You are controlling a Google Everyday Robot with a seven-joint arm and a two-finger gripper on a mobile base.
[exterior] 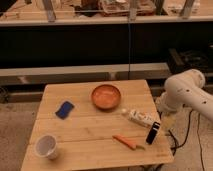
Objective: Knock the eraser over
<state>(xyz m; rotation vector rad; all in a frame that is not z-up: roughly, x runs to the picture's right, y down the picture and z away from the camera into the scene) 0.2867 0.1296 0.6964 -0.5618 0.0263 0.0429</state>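
The eraser (153, 133), a thin black block with a pale stripe, stands on end, slightly tilted, near the right front edge of the wooden table (90, 130). An orange carrot (128, 142) lies just left of it. A white tube (138, 118) lies behind it. My white arm (186, 94) is off the table's right side. The gripper (167, 119) hangs below the arm, just right of the table edge, a little behind and to the right of the eraser and apart from it.
An orange bowl (106, 96) sits at the table's middle back. A flat blue pad (65, 109) lies to the left. A white cup (47, 146) stands at the front left corner. Cables run on the floor at the right. A dark shelf stands behind the table.
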